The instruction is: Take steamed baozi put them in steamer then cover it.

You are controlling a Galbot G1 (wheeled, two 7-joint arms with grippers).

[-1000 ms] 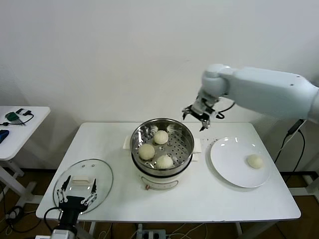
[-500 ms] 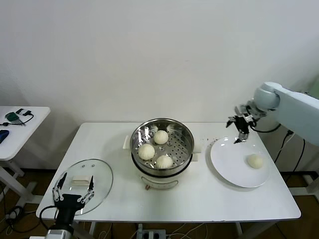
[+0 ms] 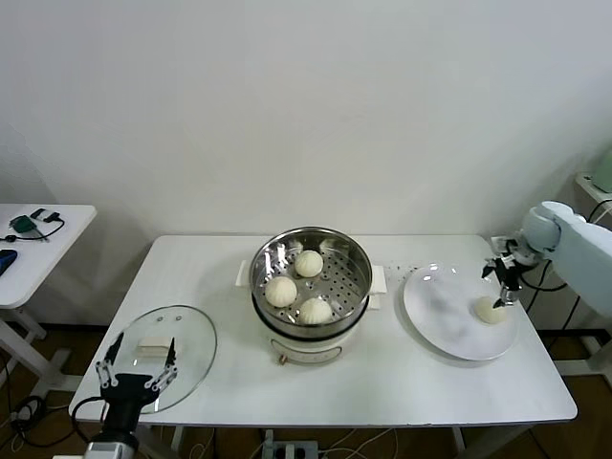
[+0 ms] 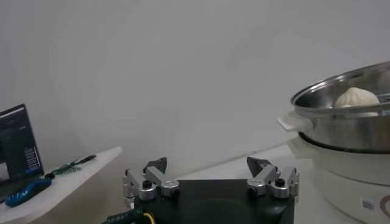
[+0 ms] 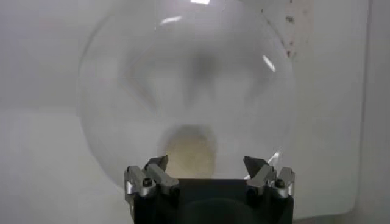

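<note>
1. The left gripper point(image 3: 135, 376) is being held open at the desk's point(image 3: 229, 382) near left edge, over the near rim of the cover point(image 3: 164, 346), gripping nothing.
2. The cover is being left flat on the desk, left of the steamer point(image 3: 312, 283).
3. Three baozi point(image 3: 281, 291) are being held in the steamer's tray at the desk's middle.
4. A fourth baozi point(image 3: 490, 310) is being kept on the white plate point(image 3: 442, 316) at the right.
5. The right gripper point(image 3: 505, 276) is being held open just above that baozi, empty.
</note>
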